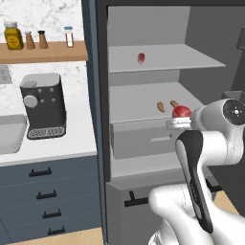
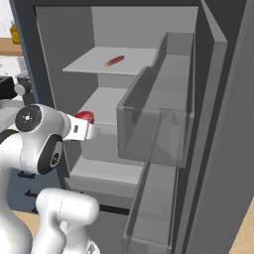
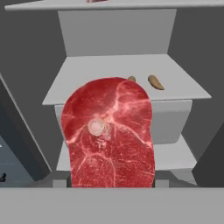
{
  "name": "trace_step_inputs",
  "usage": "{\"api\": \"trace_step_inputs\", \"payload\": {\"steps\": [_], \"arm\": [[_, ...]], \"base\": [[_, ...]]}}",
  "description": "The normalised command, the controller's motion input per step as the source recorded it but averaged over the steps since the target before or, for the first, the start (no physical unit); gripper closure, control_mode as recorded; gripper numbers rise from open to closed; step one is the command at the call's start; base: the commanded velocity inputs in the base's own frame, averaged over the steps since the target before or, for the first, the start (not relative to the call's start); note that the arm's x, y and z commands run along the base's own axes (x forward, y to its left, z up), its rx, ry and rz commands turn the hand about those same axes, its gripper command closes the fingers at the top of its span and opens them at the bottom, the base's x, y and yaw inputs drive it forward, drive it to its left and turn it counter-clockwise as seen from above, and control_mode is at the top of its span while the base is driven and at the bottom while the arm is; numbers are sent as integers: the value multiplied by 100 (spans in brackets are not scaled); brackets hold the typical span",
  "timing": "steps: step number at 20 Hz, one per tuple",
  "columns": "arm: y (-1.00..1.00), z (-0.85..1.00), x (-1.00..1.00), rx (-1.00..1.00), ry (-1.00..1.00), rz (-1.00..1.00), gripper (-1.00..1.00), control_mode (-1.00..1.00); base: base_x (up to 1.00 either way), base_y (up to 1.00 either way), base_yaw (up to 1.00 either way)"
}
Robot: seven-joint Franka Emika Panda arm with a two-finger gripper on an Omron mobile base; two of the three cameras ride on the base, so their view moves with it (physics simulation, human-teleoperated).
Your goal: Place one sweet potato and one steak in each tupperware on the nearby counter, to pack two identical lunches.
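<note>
The robot's two-finger gripper (image 3: pixel 111 186) is clenched on a flat, raw-red steak with pale marbling (image 3: pixel 109 133), held up directly in front of the hand at the open grey fridge (image 1: pixel 158 57). Beyond the gripper, on the middle fridge shelf, lie two small orange-brown sweet potatoes (image 3: pixel 155 82); a second red steak (image 1: pixel 141 58) rests on the shelf above. The step in hand looks like carrying this steak out. Next, the arm likely must swing toward the light-grey tupperware (image 1: pixel 10 134) on the white counter (image 1: pixel 76 139), far off to the gripper's left.
</note>
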Motion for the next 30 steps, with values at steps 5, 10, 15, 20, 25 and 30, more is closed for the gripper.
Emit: {"api": "trace_step_inputs", "payload": {"steps": [5, 10, 15, 20, 25, 30], "arm": [[0, -1, -16, 0, 0, 0, 100, -100], [0, -10, -14, 0, 1, 0, 100, -100], [0, -16, -32, 0, 0, 0, 100, 100], [0, 0, 0, 0, 0, 0, 100, 100], [0, 0, 0, 0, 0, 0, 100, 100], [0, 0, 0, 0, 0, 0, 100, 100]], "base": [[0, 0, 0], [0, 0, 0], [-13, 1, 0], [-57, 57, 0], [-9, 100, 0], [3, 100, 0]]}}
